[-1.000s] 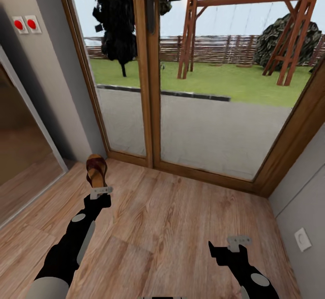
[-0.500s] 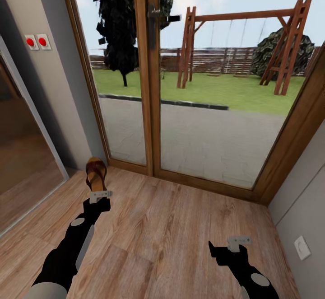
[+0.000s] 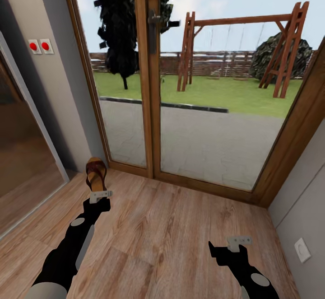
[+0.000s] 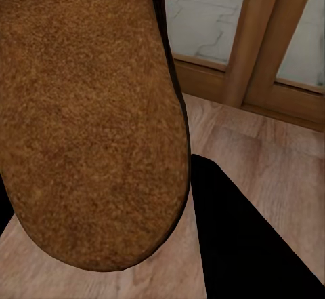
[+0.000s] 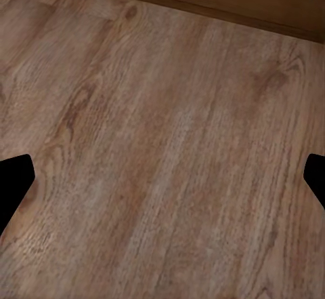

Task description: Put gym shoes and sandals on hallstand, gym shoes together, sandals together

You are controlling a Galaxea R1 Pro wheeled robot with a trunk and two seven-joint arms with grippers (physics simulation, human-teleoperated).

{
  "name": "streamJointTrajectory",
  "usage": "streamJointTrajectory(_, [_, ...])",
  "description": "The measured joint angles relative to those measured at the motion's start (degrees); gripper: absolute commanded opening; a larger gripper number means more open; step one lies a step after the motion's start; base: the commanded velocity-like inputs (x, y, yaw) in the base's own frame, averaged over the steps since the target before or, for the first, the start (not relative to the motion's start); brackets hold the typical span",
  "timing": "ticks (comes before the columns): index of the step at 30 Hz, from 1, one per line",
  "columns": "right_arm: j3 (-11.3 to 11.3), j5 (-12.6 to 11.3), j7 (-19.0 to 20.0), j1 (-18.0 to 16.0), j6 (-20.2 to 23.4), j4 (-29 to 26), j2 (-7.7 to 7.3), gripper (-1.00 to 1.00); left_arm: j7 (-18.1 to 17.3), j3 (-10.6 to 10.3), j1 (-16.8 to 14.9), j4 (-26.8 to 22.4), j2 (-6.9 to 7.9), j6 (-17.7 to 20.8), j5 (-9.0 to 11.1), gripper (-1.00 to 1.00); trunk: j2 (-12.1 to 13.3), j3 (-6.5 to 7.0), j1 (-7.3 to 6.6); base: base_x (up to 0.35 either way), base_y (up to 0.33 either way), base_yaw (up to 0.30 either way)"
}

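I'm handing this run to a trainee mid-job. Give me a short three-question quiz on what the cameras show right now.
1. True or false: the sandal lies flat on the floor in front of the left end effector.
2. What is under the right end effector? A) a gym shoe B) bare wood floor C) the shoe rack
3. What stands directly ahead of the robot?

Key
1. False. The left end effector holds it by the heel, and its tan footbed looms close in the left wrist view.
2. B.
3. A wood-framed glass door looking onto a garden with a swing frame.
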Motion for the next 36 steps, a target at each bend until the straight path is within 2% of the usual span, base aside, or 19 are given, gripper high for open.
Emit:
streamJointTrajectory(14, [0.0,0.0,0.24,0.0,0.0,0.01,-0.01,1.0,0.0,0.0,0.0,0.0,-0.09,0.08,0.08,-1.0,0.0,0.03,-0.04,0.309,0.0,0.007])
streamJointTrajectory(19, [0.0,0.01,0.24,0.0,0.0,0.01,0.0,1.0,0.0,-0.08,0.0,0.0,-0.08,0.09,0.09,-1.0,0.0,0.02,-0.02,0.267,0.0,0.241])
streamJointTrajectory(36, [0.0,0.02,0.24,0.0,0.0,0.09,0.0,1.0,-0.15,-0.1,0.09,0.17,-0.17,-0.3,0.15,-1.0,0.0,0.07,0.0,0.01,0.0,0.291])
